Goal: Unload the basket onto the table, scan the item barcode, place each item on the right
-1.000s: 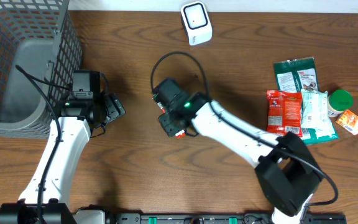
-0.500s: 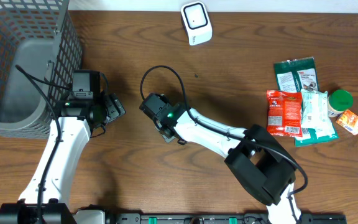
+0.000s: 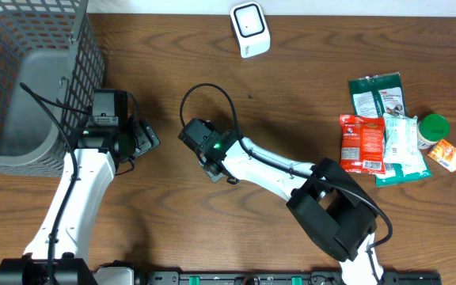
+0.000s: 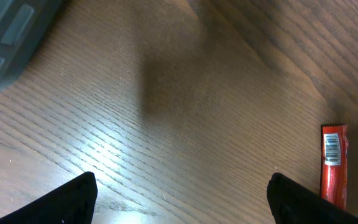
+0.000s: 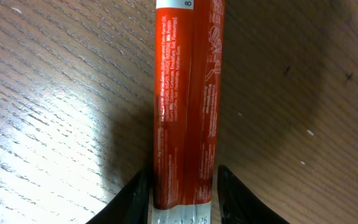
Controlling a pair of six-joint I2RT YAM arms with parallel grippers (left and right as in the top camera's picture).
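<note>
Orientation is the whole story here. The slim red foil-wrapped snack stick point(image 5: 185, 106) lies flat on the brown wood-grain tabletop point(image 3: 172, 229), mid-table, right under the tip of the right arm point(image 3: 275, 168). From the right wrist view its long axis runs straight away from the wrist, down the middle of the gap. So the right jaws sit across its narrow width at the near end, with one of the fingers point(image 5: 137, 198) beside each long edge. They stand close against the wrapper on both sides, but we can't tell whether they're actually pinching it.

The printed seam side faces up. The white barcode patch point(image 4: 332, 149) is at the far end, the one pointing away from the right jaws. We see it clearer from the left wrist view, where the stick shows at the frame's right edge. The left jaws are spread wide with nothing in them, off to the side over bare wood, so the right arm is clearly the nearer one.

We reckon the next bit calls for lifting the stick and swinging that far end toward the small white rounded scanner point(image 3: 248, 29), which stands well apart near the tabletop's back edge.
</note>
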